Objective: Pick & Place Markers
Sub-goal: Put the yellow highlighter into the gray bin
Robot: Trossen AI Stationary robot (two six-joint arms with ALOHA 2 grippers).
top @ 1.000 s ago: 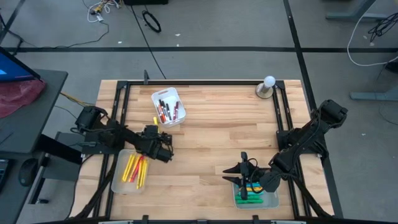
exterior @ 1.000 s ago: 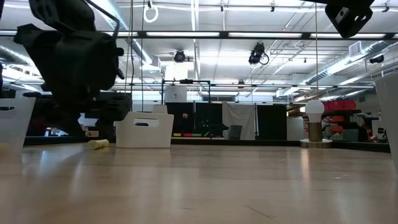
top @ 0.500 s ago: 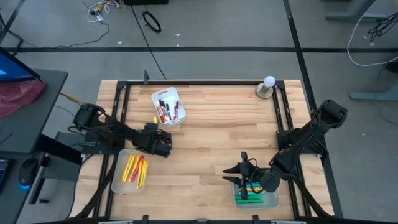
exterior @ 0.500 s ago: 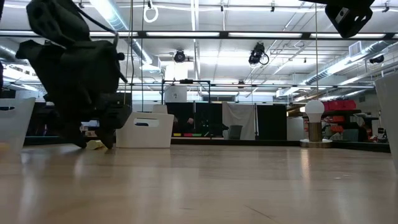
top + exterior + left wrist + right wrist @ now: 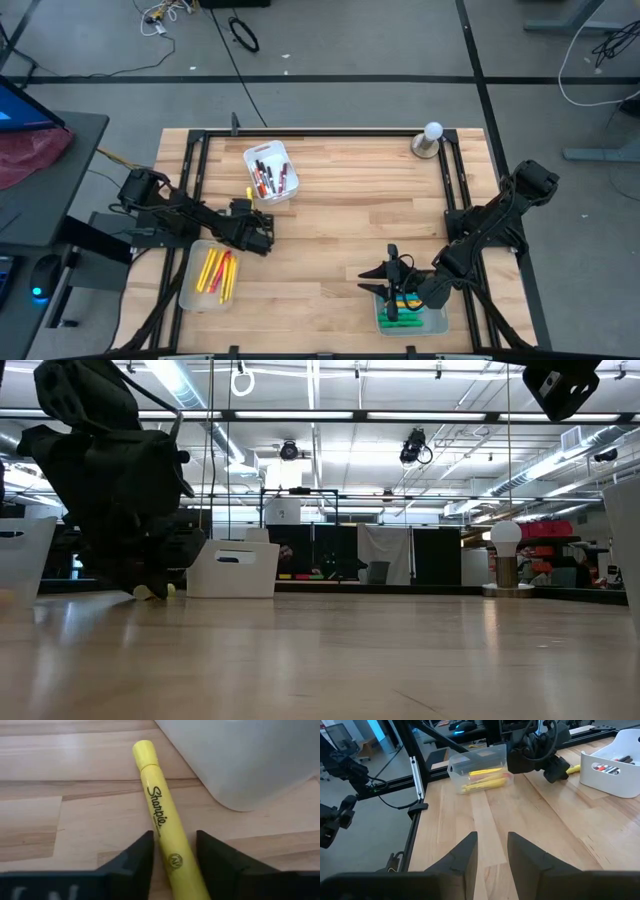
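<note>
A yellow marker (image 5: 162,820) lies flat on the wood beside a white tray (image 5: 250,760) that holds red and dark markers (image 5: 270,172). My left gripper (image 5: 175,842) is down at the table, open, one finger on each side of the marker's near half. The high view shows it (image 5: 253,210) just near of that tray. The low view shows the marker's end (image 5: 143,592) under the gripper. My right gripper (image 5: 492,850) waits open and bare at the near right, beside a tray of green and blue markers (image 5: 412,315). My left gripper straddles the yellow marker's barrel (image 5: 172,857), its fingers slanting down and lying along the marker. A strip of table shows between one finger (image 5: 210,850) and the barrel. Whether the other finger (image 5: 142,852) touches it, I cannot tell. The marker lies flat on the table.
A clear tray (image 5: 190,290) with yellow and red markers sits at the near left, just near of my left gripper. A lamp with a round white bulb (image 5: 431,137) stands at the far right corner. Black frame rails (image 5: 330,131) run along the table's edges. Bare wood lies in the middle.
My left gripper has sunk to the table and edged toward the white tray, coming down over the yellow marker. The marker has stayed where it was.
</note>
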